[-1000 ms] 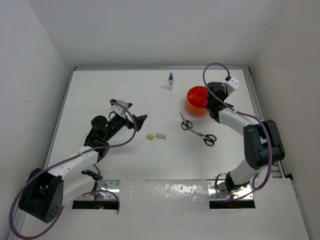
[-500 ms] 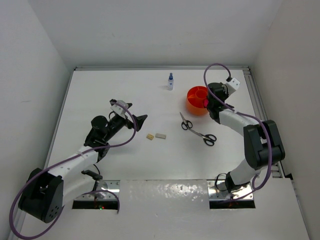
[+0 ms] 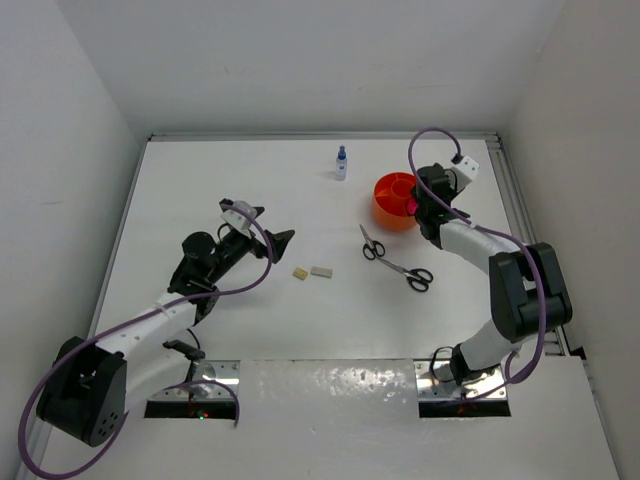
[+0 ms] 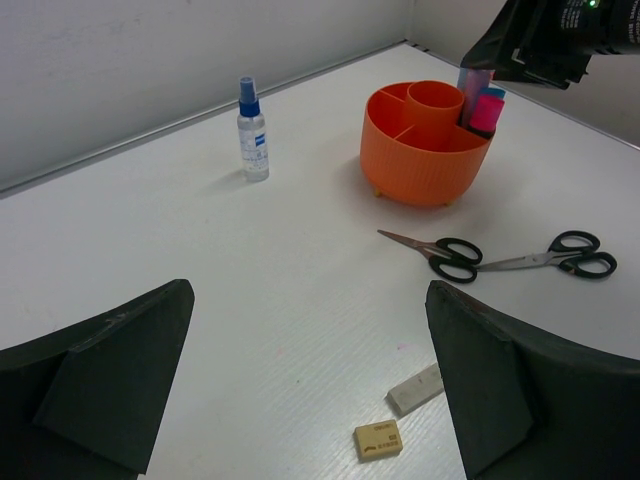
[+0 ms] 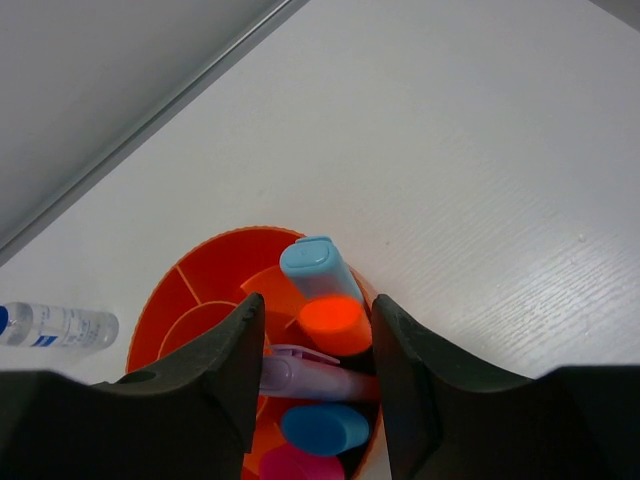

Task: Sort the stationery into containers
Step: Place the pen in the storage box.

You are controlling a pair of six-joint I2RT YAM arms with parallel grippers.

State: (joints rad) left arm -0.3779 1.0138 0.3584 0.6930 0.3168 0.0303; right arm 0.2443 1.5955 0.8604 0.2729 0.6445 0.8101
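Orange tub (image 3: 395,200): set near the worktop's far right corner. Orange-capped marker (image 5: 331,318), blue-capped marker (image 5: 322,428) and lilac marker (image 5: 300,375) are lodged inside.
Right gripper (image 5: 315,305): poised just above, jaws partly parted beside the orange-capped marker; contact cannot be told.
Scissors (image 3: 373,245), erasers (image 3: 321,270): laid mid-worktop.
Left gripper (image 3: 274,223): spread wide, nothing held.

Upper right is looking tight, upper left is lying open
The right gripper (image 3: 415,205) is hanging over the tub (image 3: 390,188) packed with markers (image 5: 322,280); scissors (image 3: 372,245), erasers (image 3: 321,270) and a bottle (image 3: 341,163) are dotting the centre, leaving bare table (image 3: 220,170) between them.
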